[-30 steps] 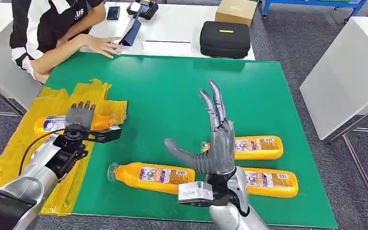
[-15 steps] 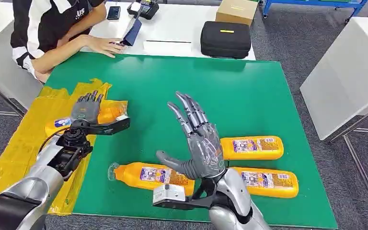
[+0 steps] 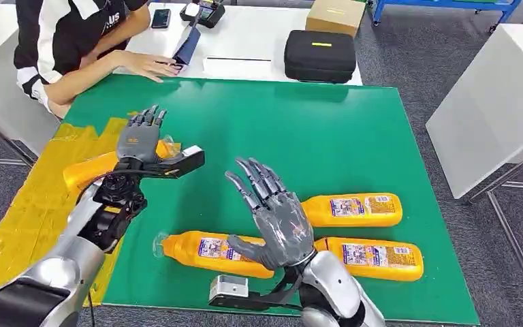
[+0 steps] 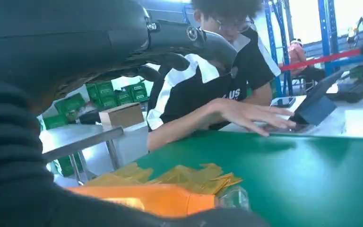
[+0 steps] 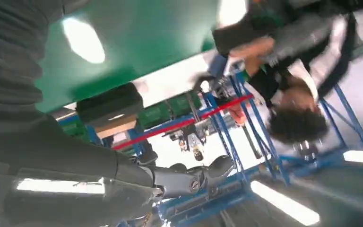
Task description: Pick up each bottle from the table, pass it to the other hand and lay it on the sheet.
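You had one bottle laid on the sheet. Three bottles waited on the near table. Left hand and right hand were spread wide, empty.

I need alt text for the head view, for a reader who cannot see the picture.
Over a green table, the left robot hand is above an orange bottle lying on a yellow sheet, and the right robot hand hovers open above three more orange bottles. A person sits at the far corner.

The left robot hand has drawn away from the bottle on the yellow sheet (fingers spread), while the right robot hand has swung leftward and lower, above the nearest bottle.
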